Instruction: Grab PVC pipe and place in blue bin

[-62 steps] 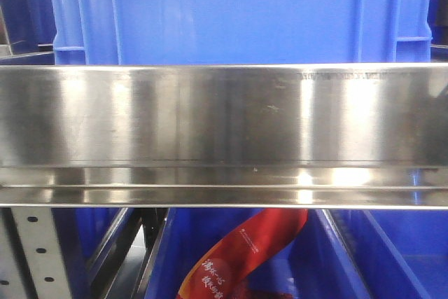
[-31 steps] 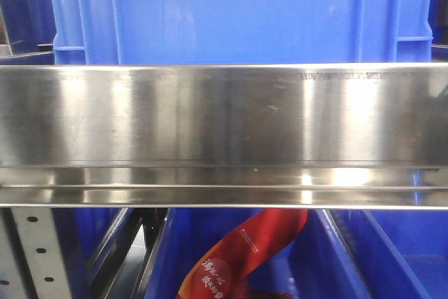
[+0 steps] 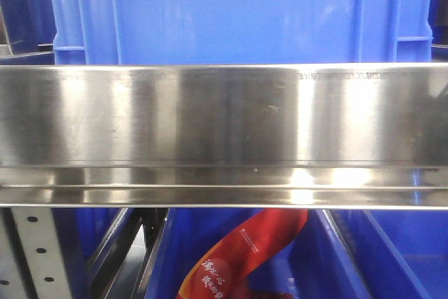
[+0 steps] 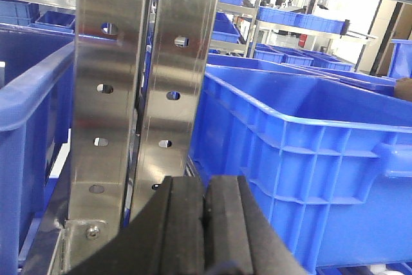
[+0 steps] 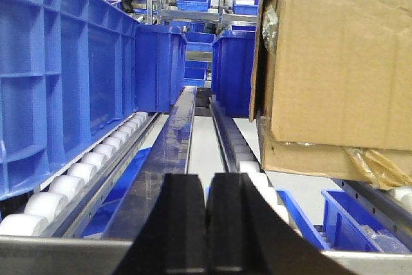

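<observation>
No PVC pipe in sight from any of the three views, so which way it lies from either arm, and how its long axis runs, cannot be told. Nearest in the left wrist view: left gripper [image 4: 205, 223], black pads pressed together, nothing between them. Just beyond it, two perforated steel uprights [image 4: 138, 88] standing vertical; a large blue bin [image 4: 309, 178] to the right of them, its open top visible but its floor hidden by the near wall. Right wrist view: right gripper [image 5: 207, 223], likewise closed and empty, aimed down a roller conveyor lane [image 5: 96, 159]; a tall blue crate [image 5: 58, 75] sits on the rollers at left, a cardboard box [image 5: 335, 75] at right, more blue bins far down the aisle. Front view: a steel shelf rail [image 3: 224, 131] fills the middle; below it a red printed bag [image 3: 245, 253] lies in a lower blue tote [image 3: 392, 257]. Judgement: neither arm is yet favoured; the pipe must first be found.
</observation>
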Robot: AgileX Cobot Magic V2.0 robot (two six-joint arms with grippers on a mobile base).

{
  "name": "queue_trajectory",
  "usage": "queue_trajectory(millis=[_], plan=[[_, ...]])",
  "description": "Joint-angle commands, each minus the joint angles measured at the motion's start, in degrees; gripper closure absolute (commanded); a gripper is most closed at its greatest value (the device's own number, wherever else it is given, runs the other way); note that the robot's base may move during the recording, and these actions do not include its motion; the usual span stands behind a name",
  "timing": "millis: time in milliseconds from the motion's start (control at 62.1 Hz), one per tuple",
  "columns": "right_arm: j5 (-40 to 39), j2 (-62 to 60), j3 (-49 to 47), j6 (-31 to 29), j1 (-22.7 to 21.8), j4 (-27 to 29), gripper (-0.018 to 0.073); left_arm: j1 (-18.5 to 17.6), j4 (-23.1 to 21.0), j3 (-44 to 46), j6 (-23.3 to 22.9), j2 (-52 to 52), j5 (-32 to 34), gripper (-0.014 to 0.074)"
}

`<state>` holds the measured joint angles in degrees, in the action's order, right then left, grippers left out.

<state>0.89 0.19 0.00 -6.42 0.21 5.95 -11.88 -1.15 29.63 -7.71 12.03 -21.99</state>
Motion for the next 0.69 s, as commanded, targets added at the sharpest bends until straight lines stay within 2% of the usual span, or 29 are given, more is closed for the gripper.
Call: queue_trajectory(millis=[0, 129, 290, 386, 612, 676], plan=[[-1.54, -0.19, 0.00, -0.03, -0.21, -0.37, 0.0715, 0.25, -0.04, -0.40, -0.41, -0.29, 1.47, 0.0707], [-1.54, -0.19, 0.00, -0.03, -0.21, -0.37, 0.0715, 1.05, 3.76, -4.23, -0.41, -3.60, 2.92, 0.0707], [-1.54, -0.19, 0.00, -0.03, -0.21, -0.37, 0.0715, 4.18, 8.65, -13.11, -0.41, -12.03, 3.52, 0.0707], [-1.65, -0.19, 0.00, -0.03, -0.21, -0.37, 0.0715, 6.49, 7.91, -19.38, -0.41, -12.03, 6.28, 0.0707], [-1.76, -0.19, 0.00, -0.03, -0.21, -0.37, 0.0715, 8.33, 5.35, -29.63, -0.06, -12.03, 21.99, 0.0707], [-1.76, -0.19, 0.00, -0.03, -0.21, -0.37, 0.0715, 8.33, 5.27, -29.63, 0.26, -12.03, 16.94, 0.0707]])
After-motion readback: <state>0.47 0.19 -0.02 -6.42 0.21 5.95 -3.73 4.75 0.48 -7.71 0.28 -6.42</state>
